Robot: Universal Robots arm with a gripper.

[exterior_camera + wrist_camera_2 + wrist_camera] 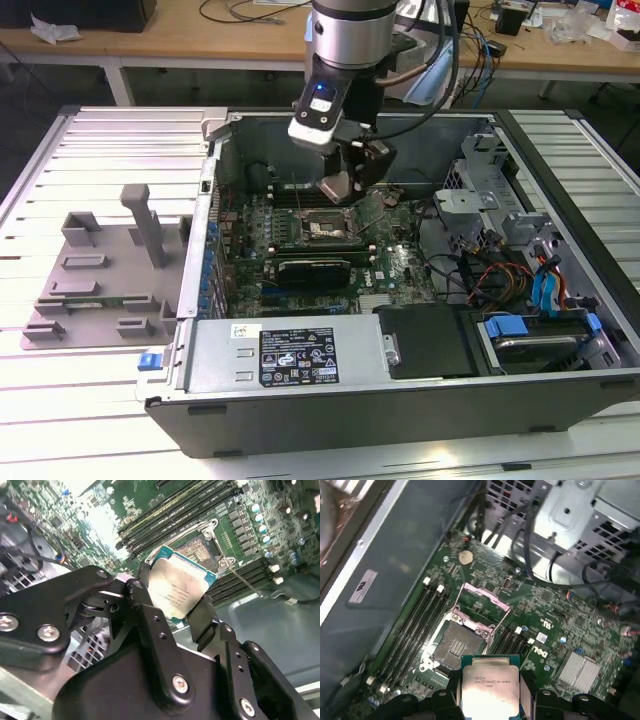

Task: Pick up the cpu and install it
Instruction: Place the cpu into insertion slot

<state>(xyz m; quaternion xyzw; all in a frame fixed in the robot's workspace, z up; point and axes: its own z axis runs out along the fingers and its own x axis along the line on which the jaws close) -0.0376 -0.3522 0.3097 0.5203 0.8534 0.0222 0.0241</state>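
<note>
Black gripper [175, 600] links sit closest in the second wrist view. Its fingers [204, 619] are drawn in narrow on two opposite edges of the cpu [176, 587]. The chip hangs in the air above the board [555, 630], silver plate facing the camera, clear of the socket [199, 550]

The main risk is a bad seat. The chip looks tilted against the socket, so coming down skewed or turned the wrong way would likely bend the contacts. The hold is only on thin edges, and a slip would drop the chip onto the open socket or among the memory slots [415, 625] beside it. The latch frame [481, 604] stands raised at the socket's far edge, and a finger or a chip corner could catch on it

The first wrist view looks over the chip to the socket. It shows the socket bare and the frame lifted, and the chip appears short of the socket rather than over it. The second wrist view shows the finger contact and the tilt, which the first hides. The exterior view places the arm inside the case [300, 350], with the gripper above the socket area and a black card [315, 268] just beside the socket. It also gives a sense of height above the board, which neither wrist view does
</note>
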